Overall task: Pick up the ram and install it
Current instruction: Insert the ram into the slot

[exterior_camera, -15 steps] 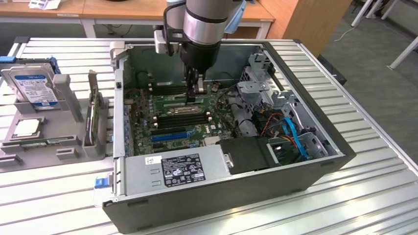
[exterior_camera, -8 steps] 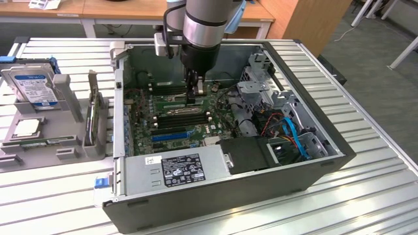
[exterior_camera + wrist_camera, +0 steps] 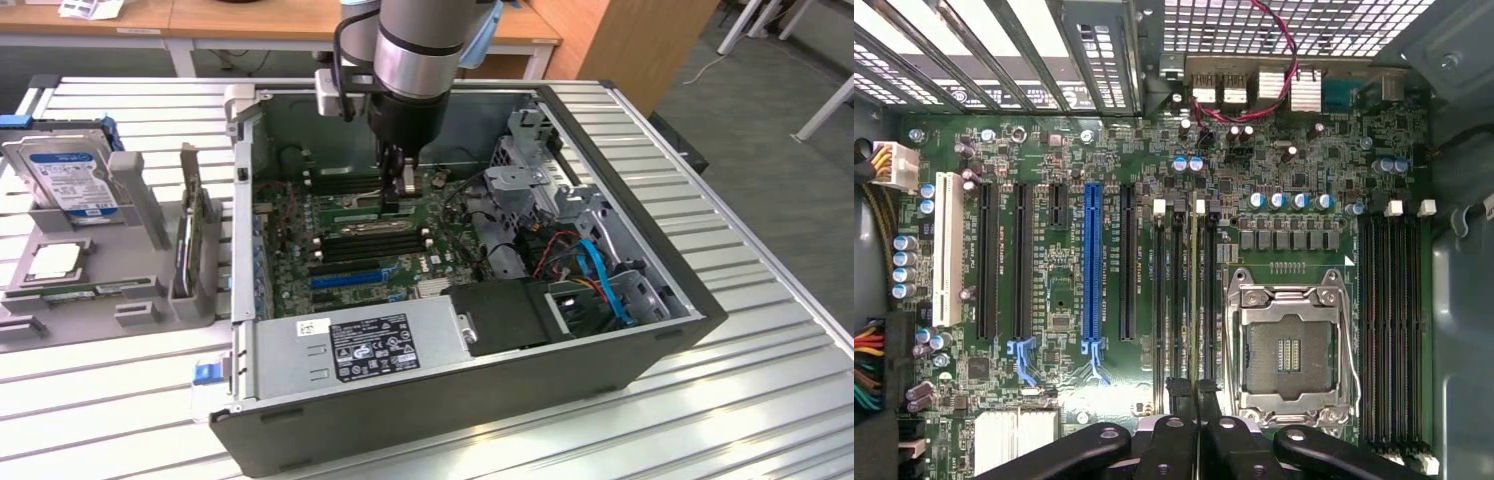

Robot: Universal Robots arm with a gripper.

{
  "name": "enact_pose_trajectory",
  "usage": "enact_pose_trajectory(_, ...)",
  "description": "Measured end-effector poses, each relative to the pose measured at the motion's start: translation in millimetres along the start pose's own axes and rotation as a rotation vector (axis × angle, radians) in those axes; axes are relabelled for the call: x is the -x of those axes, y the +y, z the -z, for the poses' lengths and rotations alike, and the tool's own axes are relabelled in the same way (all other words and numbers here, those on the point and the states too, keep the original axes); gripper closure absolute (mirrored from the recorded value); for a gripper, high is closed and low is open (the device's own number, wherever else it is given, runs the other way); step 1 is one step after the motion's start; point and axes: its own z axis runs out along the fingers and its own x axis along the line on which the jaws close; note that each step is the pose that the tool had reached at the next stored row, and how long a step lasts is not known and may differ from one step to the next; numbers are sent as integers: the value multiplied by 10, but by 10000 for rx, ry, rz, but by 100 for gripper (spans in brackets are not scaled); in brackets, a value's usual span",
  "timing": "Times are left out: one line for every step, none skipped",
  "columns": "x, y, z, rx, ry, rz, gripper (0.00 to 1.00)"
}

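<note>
Exterior view's left: drive (image 3: 67,170) and card (image 3: 194,235) racked outside the case (image 3: 467,410). Inside, gripper (image 3: 398,195) pinched tight on the ram (image 3: 1197,300). In the wrist view, seen edge-on, long axis along the slots (image 3: 1176,300) beside the socket (image 3: 1289,350); seated or not, cannot tell. Cables (image 3: 607,280) well apart, rightward.

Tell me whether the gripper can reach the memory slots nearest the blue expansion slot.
Likely yes: the gripper, shut on the ram, hangs directly above those memory slots; no cables cross them.
</note>
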Motion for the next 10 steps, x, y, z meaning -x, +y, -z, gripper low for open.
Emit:
enact_pose_trajectory(0,-11,0,-1,-2,1,88)
enact_pose_trajectory(0,-25,1,-1,-1,2,88)
enact_pose_trajectory(1,-37,2,0,-1,2,88)
enact_pose_trajectory(1,-47,2,1,0,2,88)
enact_pose_trajectory(1,-48,3,0,0,3,88)
enact_pose_trajectory(1,-48,3,1,1,2,88)
enact_pose_trajectory(1,-48,2,0,0,2,88)
enact_pose_trajectory(1,-48,2,0,0,2,88)
enact_pose_trajectory(-1,-49,2,0,-1,2,88)
enact_pose_trajectory(-5,-49,2,-1,-2,3,88)
